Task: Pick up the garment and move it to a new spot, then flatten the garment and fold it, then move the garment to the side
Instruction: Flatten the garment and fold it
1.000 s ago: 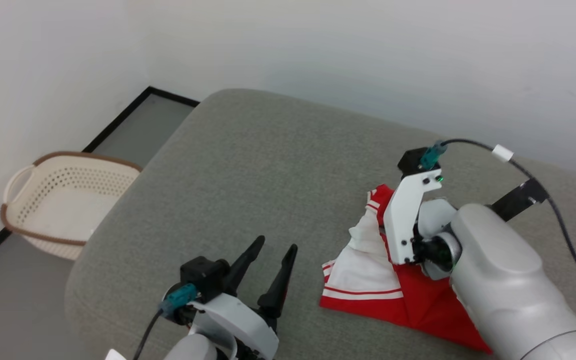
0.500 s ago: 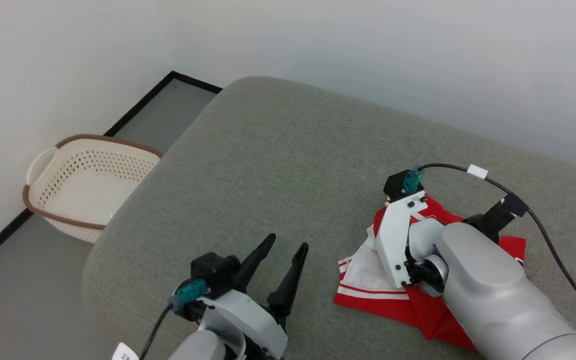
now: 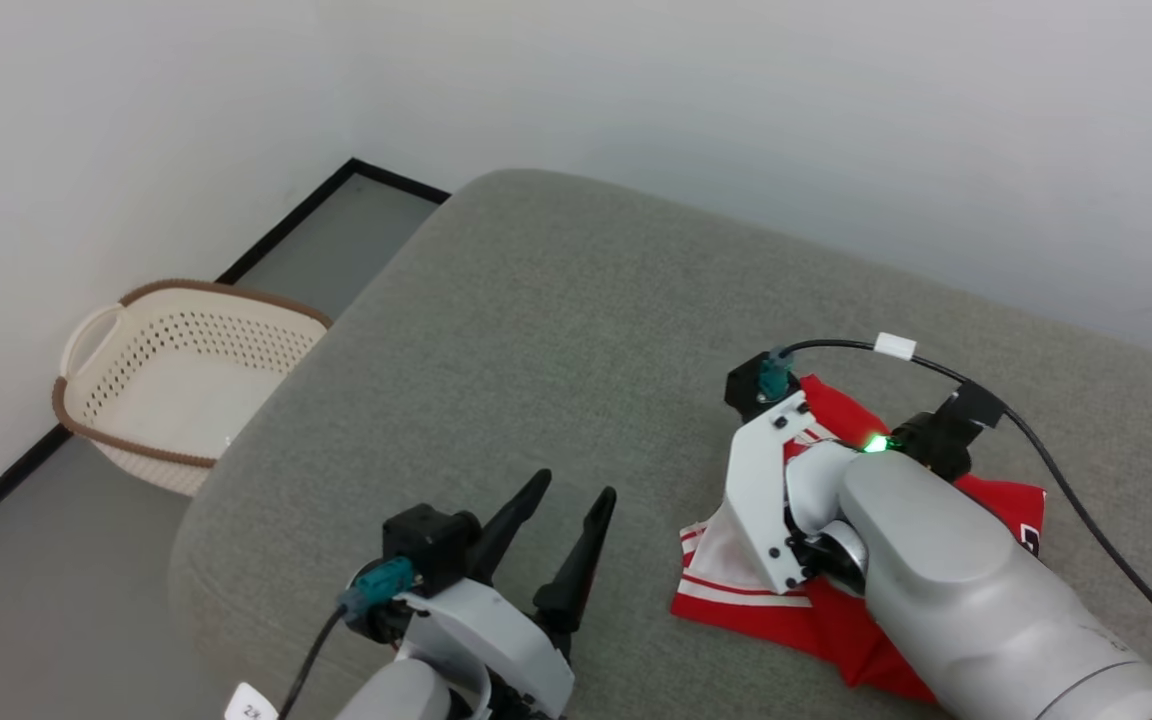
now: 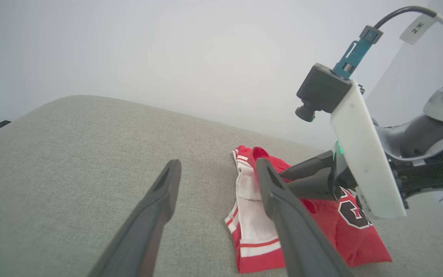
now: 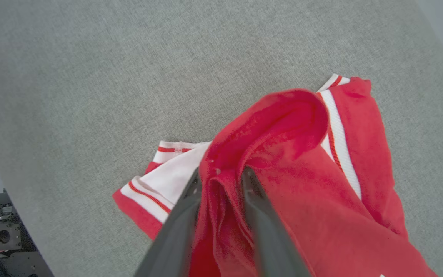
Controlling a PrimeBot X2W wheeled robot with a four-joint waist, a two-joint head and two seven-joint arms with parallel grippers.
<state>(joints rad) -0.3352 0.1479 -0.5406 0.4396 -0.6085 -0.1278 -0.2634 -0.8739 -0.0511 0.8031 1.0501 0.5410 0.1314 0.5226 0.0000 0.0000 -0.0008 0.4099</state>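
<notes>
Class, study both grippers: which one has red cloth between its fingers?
The right gripper: a fold of the garment lies between its two fingers. The left gripper has its fingers spread with nothing between them.

A: Garment (image 5: pixel 302 184) colours?
B: Red body; white sleeve with red-white striped trim; black lettering, white outline.
A: Surroundings?
B: Cushion (image 3: pixel 556 330): grey-green weave. Basket (image 3: pixel 221 288), far left: cream, perforated, brown rim. Wall (image 3: pixel 736 120): white. Left gripper (image 3: pixel 574 484): dark fingers, white housing.
</notes>
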